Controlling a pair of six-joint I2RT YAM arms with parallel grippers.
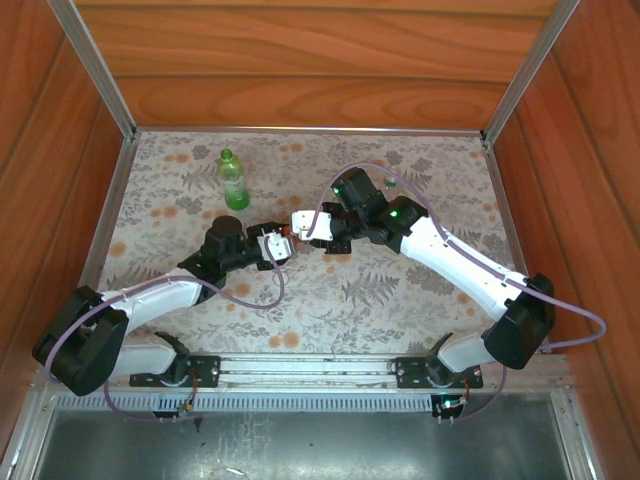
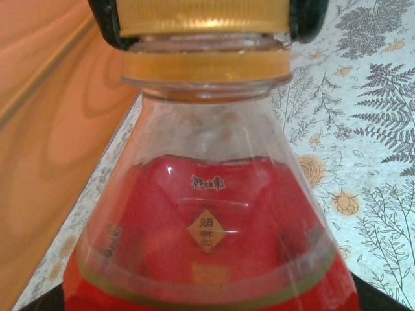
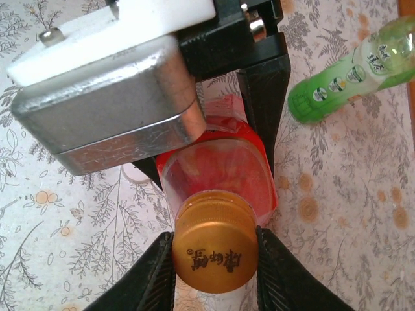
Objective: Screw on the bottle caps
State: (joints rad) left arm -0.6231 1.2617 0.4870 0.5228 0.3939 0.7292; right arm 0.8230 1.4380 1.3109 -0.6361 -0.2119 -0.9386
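**Now: two grippers on one red bottle, mid-table**

Down at the near edge of the table sit both arm bases, and both arms reach inward over the floral-print cloth to meet near the middle. Coming in from the left, the left gripper is clamped around the small plastic bottle with a clear neck and red body, black fingers pressed on either side of it. Facing it from the right is the right gripper, and look at that: its two dark fingers are squeezed against opposite sides of the round orange-gold plastic cap, no gap on either side. The cap sits on the bottle's neck, just above a matching orange ring, and the left wrist view shows a thin band of clear neck between the two. Whether the bottle's base touches the cloth, I can't tell. Further back, near the far edge and left of centre, a green plastic bottle with a pale label stands upright on the cloth, well apart from both grippers.
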